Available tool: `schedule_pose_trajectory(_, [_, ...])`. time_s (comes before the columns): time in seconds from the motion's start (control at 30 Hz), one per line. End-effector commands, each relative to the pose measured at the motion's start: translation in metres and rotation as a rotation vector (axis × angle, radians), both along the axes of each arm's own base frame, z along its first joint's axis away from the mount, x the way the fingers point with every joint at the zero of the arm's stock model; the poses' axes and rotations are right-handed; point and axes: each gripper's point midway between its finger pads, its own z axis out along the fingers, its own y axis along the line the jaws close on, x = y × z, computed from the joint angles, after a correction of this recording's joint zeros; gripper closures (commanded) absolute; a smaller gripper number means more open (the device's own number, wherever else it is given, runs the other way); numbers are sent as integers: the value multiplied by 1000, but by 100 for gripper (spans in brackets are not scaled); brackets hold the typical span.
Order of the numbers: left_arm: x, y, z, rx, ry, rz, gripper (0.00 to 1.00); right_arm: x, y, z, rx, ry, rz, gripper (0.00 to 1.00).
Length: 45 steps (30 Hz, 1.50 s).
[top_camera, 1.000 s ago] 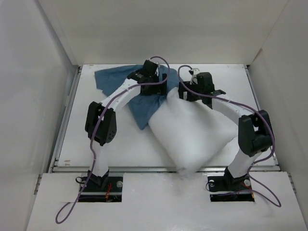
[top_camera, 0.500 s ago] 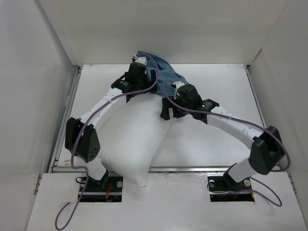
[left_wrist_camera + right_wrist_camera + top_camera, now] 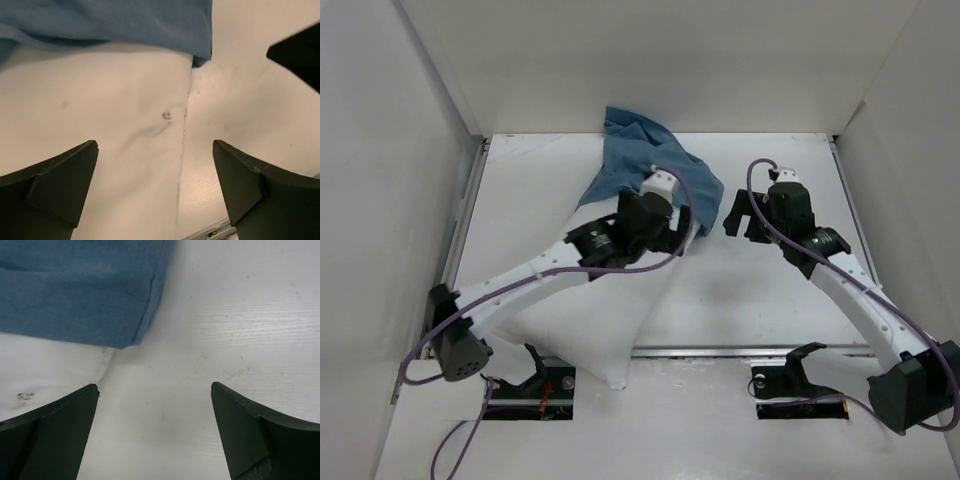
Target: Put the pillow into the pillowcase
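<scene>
The white pillow (image 3: 590, 320) lies slanted on the left half of the table, its near corner over the front edge. The blue pillowcase (image 3: 650, 160) is bunched over its far end. My left gripper (image 3: 670, 235) hovers open over the pillow's far right edge. The left wrist view shows the pillow (image 3: 100, 115), its seam, and the pillowcase hem (image 3: 110, 22) between the open left gripper (image 3: 155, 190). My right gripper (image 3: 738, 222) is open and empty above bare table, right of the cloth. The right wrist view shows the pillowcase corner (image 3: 75, 285) and pillow (image 3: 45, 370) ahead of that gripper (image 3: 155, 435).
White walls enclose the table (image 3: 770, 290) on the left, back and right. A metal rail (image 3: 740, 350) runs along the front edge. The left arm lies across the pillow from its base at the lower left.
The pillow swung left, then stayed put. The left gripper moved right and nearer along the pillow's far edge. The right gripper drew back to the right, off the pillow.
</scene>
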Motion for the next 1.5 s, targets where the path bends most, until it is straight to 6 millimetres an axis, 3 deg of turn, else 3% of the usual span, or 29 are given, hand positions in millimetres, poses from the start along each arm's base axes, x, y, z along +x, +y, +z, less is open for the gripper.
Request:
schedule_pose_trajectory(0.0, [1,-9,-37,177,8,73,1,-3,-3,-18,8,54,-14,0])
schedule_pose_trajectory(0.03, [6,-13,-63,265,32,108,1,-3,-1,-20,13,57,-6,0])
schedule_pose_trajectory(0.13, [20,-12,-79,381,35,193,1,-5,7,-25,41,61,32,0])
schedule_pose_trajectory(0.17, [24,-15,-98,439,56,204,1,-4,6,-28,49,60,33,0])
schedule_pose_trajectory(0.27, [36,-10,-125,498,94,248,1,-7,10,-35,55,65,67,0])
schedule_pose_trajectory(0.3, [43,-4,-142,529,118,271,1,-6,14,-34,69,53,81,0])
schedule_pose_trajectory(0.4, [51,5,-165,574,146,314,3,-7,20,-35,76,29,130,0])
schedule_pose_trajectory(0.43, [57,6,-166,578,143,328,12,-5,20,-36,71,16,135,0])
schedule_pose_trajectory(0.47, [57,3,-169,569,151,329,42,-3,20,-35,67,5,141,0])
schedule_pose_trajectory(0.5, [61,8,-173,578,160,341,60,0,19,-36,61,1,131,0])
schedule_pose_trajectory(0.53, [63,8,-179,575,171,344,87,3,20,-39,62,-3,131,0])
schedule_pose_trajectory(0.57, [65,10,-177,575,158,360,100,6,21,-40,55,-10,137,0])
schedule_pose_trajectory(0.7, [71,3,-156,522,116,345,100,27,29,-34,45,-91,157,0])
schedule_pose_trajectory(0.87, [75,-6,-104,406,57,314,100,55,60,-16,6,-234,265,0])
schedule_pose_trajectory(0.93, [75,-9,-87,371,39,294,100,72,71,-29,-42,-235,294,3])
schedule_pose_trajectory(0.97, [75,-11,-82,358,33,283,100,73,77,-20,-47,-265,314,3])
schedule_pose_trajectory(1.0, [77,-13,-79,348,28,284,100,82,78,-35,-76,-236,310,4])
schedule_pose_trajectory(1.07, [75,-13,-73,331,27,279,100,101,74,-32,-107,-249,249,5])
schedule_pose_trajectory(1.13, [75,-12,-68,329,20,274,100,115,75,-41,-92,-248,204,14])
schedule_pose_trajectory(1.23, [74,-11,-71,337,24,274,100,130,84,-31,-43,-284,183,37])
schedule_pose_trajectory(1.3, [74,-11,-71,337,24,274,100,136,90,-25,-27,-307,196,44])
schedule_pose_trajectory(1.33, [75,-12,-68,328,19,274,100,141,93,-27,-25,-311,196,55])
schedule_pose_trajectory(1.47, [80,-12,-60,309,11,285,100,150,104,-33,0,-303,243,75])
